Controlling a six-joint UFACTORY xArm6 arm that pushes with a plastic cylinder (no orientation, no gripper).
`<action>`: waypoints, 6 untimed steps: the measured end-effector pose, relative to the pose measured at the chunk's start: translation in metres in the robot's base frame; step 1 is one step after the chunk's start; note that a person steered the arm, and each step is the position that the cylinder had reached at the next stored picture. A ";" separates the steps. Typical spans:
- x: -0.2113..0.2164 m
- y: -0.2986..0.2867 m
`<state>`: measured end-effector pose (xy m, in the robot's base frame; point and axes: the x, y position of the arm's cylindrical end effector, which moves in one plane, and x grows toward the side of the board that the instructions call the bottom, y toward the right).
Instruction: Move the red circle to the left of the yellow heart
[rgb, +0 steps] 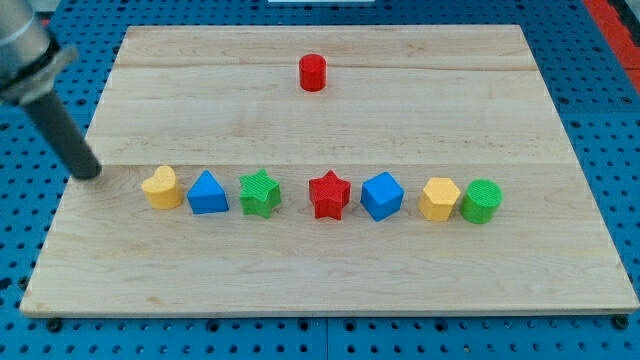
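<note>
Leaning from view's top-left, my tip (90, 173) left of yellow heart (161, 187).

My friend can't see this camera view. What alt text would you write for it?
A red circle sits alone near the top of a wooden board, far from a row of seven blocks that starts at the view's left with a yellow heart. My tip, the end of a dark rod, rests just left of and slightly above the heart.

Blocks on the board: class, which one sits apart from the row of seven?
The red circle, alone near the view's top; the other seven line up lower down.
</note>
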<state>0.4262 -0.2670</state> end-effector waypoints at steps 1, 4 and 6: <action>-0.063 0.076; -0.181 0.241; -0.146 0.301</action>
<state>0.2799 0.0338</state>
